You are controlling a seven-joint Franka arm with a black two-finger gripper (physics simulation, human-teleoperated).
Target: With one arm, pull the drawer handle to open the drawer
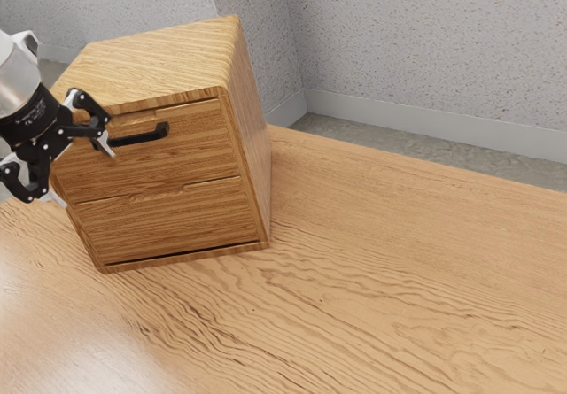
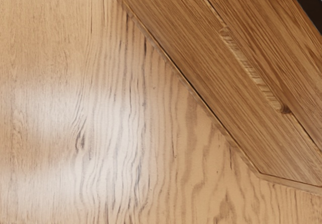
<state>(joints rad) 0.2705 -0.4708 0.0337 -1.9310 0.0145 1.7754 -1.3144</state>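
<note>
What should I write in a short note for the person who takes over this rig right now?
Hand: at the exterior view's left end of the black handle; whether it grips, I cannot tell.
Things: the handle is on the upper drawer of the wooden cabinet, which stands on the table.
Done: the hand is at the handle.
Left: the drawer is at most barely open; confirm the grip, then pull it out.

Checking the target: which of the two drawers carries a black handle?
The upper drawer, with the black handle by the gripper; the lower drawer shows none.
</note>
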